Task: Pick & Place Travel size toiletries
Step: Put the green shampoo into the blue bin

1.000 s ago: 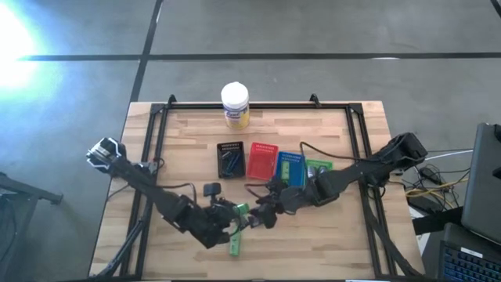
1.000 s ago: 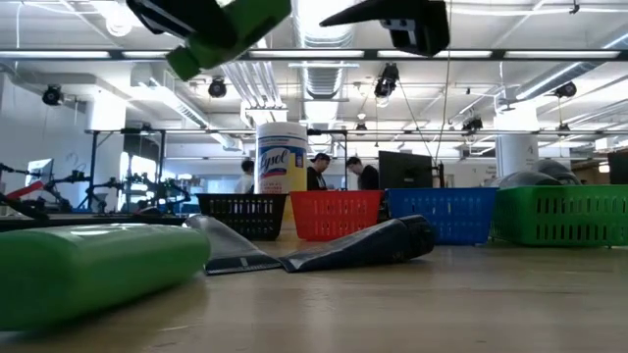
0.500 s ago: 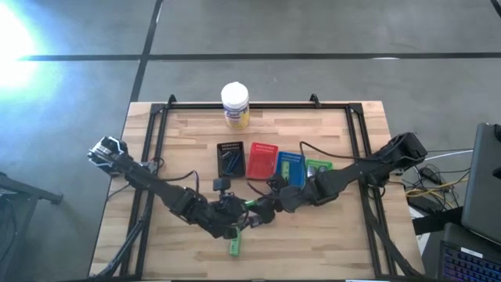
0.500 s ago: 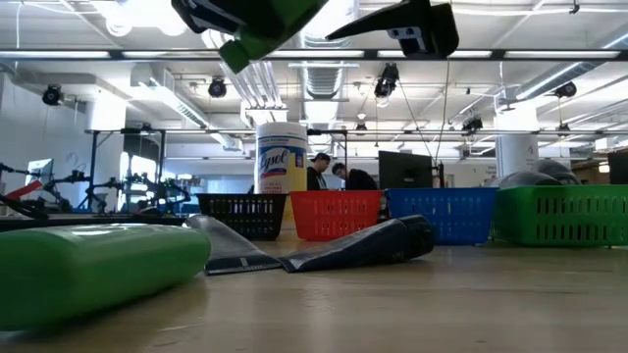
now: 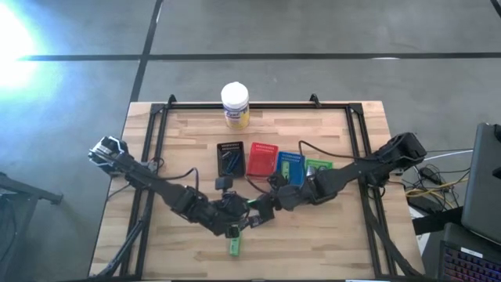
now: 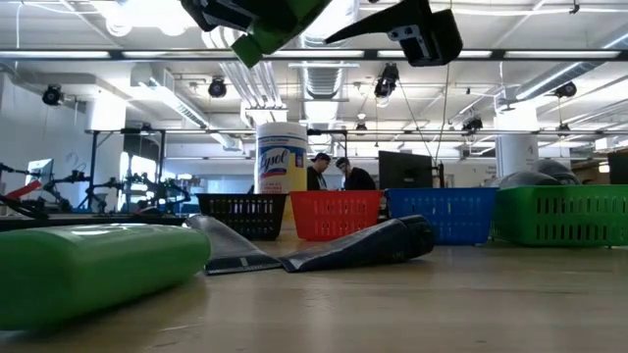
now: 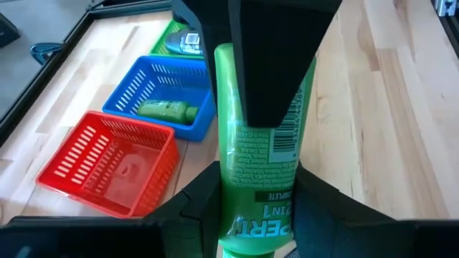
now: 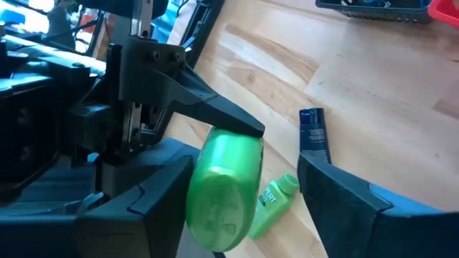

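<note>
The left gripper (image 5: pixel 237 222) is clamping a green tube (image 7: pixel 259 143) above the table's six o'clock area. The right gripper (image 5: pixel 264 210), jaws apart, is flanking the tube's far end without yet pinching it, so this looks like a handover.

Progress seems partial: the black tray (image 5: pixel 230 159) is holding dark items, the blue tray (image 7: pixel 161 97) a small green tube (image 7: pixel 166 109), the green tray (image 5: pixel 318 168) something grey. The red tray (image 7: pixel 111 172) is sitting empty. A second green tube (image 5: pixel 235 246) is lying at six o'clock beside a navy packet (image 8: pixel 313 134), both still unsorted.

The wipes jar (image 5: pixel 235 105) is standing at twelve o'clock, clear of everything. The crowded arms are the main obstruction.
</note>
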Controlling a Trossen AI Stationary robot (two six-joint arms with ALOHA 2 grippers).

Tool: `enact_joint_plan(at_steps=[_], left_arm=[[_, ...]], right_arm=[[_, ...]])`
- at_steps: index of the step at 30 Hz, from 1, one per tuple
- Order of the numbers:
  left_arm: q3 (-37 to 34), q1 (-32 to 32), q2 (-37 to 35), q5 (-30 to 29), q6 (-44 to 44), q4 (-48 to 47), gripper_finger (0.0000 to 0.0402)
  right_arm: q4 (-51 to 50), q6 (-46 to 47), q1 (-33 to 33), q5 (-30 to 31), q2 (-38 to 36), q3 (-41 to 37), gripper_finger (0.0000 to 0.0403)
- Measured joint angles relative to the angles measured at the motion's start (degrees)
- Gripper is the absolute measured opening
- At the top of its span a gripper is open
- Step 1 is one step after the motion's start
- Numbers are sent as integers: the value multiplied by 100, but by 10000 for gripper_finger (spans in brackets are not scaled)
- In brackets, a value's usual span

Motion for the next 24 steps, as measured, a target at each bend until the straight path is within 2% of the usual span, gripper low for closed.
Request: enact_joint_plan(at_steps=[10,24], left_arm=[[0,148,9,138,140,-9,129],[0,295,9,300,235,-11,129]], right_arm=[[-288,351,-8,49,-2,10,235],[-317,406,-26,127,-2,13,175]])
